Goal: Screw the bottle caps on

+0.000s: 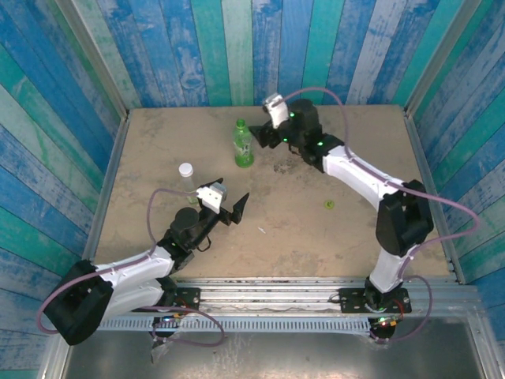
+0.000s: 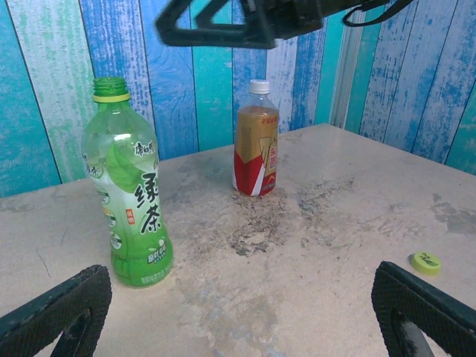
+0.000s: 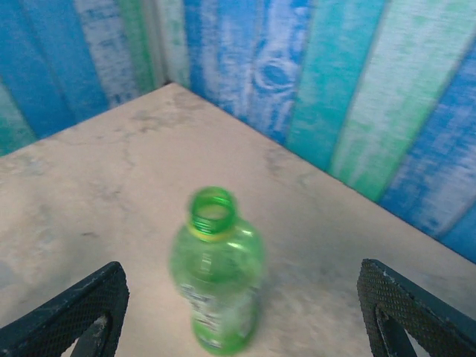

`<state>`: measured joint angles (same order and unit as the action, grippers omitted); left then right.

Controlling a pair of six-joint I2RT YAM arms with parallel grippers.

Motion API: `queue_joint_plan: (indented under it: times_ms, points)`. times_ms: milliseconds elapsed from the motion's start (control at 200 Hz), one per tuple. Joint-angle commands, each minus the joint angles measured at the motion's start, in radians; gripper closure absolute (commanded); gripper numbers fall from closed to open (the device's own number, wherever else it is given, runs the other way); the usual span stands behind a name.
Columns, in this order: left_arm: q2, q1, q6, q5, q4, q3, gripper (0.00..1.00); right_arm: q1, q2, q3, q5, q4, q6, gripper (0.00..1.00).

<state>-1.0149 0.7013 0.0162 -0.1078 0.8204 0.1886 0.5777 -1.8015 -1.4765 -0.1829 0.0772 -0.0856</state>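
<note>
Right gripper (image 1: 265, 136) hangs spread and empty over the uncapped green bottle (image 3: 218, 275), probably to steady it; left gripper (image 2: 242, 279) sits well above the table, also spread and empty. The yellow-green cap (image 2: 426, 262) lies loose on the table (image 1: 355, 158), well apart from that bottle. The amber bottle (image 2: 256, 141) looks capped, tightness unclear; stained beige top, blue-teal plank walls (image 1: 158, 47).

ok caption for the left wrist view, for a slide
Open left tool facing an uncapped green bottle, a capped amber bottle and a loose yellow-green cap on the table.
</note>
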Motion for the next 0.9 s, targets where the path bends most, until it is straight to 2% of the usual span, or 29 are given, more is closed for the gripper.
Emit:
queue_joint_plan:
  times_ms: [0,250,376,646,897]
  points:
    - [0.022,0.001,0.003,-0.012,0.005,-0.015,0.06,0.014,-0.075,-0.072,0.011,0.026,0.025,0.18]
    - [0.027,0.001,0.006,-0.012,0.017,-0.031,0.06,0.044,-0.238,-0.232,0.013,-0.020,0.071,0.20]
    - [0.023,0.001,0.005,-0.009,0.019,-0.033,0.06,0.045,-0.290,-0.283,0.017,-0.031,0.075,0.26]
    - [0.004,0.001,0.008,0.001,0.026,-0.029,0.06,0.044,-0.333,-0.321,0.006,-0.044,0.082,0.56]
    - [-0.014,0.001,0.008,0.013,0.040,-0.028,0.06,0.044,-0.323,-0.331,-0.032,-0.077,0.058,0.74]
